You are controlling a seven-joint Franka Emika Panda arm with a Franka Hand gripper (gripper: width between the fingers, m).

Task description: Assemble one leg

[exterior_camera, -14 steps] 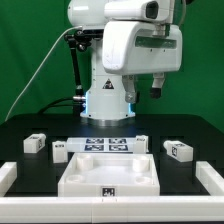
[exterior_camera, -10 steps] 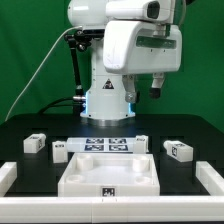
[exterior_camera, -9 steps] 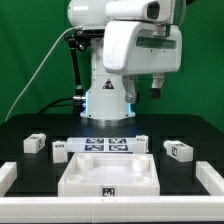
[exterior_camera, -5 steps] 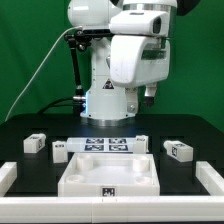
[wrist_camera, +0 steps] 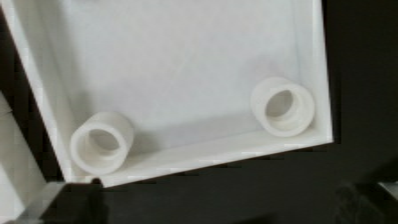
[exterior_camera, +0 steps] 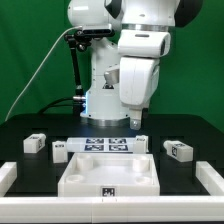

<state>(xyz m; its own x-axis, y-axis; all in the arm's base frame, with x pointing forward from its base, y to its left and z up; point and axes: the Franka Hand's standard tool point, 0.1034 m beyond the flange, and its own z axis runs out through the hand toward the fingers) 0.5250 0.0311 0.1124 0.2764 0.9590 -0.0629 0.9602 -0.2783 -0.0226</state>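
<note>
Small white legs with marker tags lie on the black table: two at the exterior view's left [exterior_camera: 36,144] [exterior_camera: 60,150] and two at its right [exterior_camera: 179,150]. The large white square panel [exterior_camera: 108,176] lies in front. The wrist view looks down on the panel [wrist_camera: 178,70] and two of its round corner sockets [wrist_camera: 107,141] [wrist_camera: 281,105]. My gripper [exterior_camera: 135,121] hangs above the table behind the panel. It holds nothing and touches no leg. Two dark fingertips show at the wrist view's edge, and the jaws stand wide apart.
The marker board [exterior_camera: 108,146] lies between the legs, just behind the panel. White rails border the table at the exterior view's left [exterior_camera: 6,176] and right [exterior_camera: 211,178]. The robot base [exterior_camera: 105,100] stands at the back.
The arm's head has swung toward the exterior view's left and come down. The gripper now hangs lower, over the area behind the panel. The parts have not moved.
</note>
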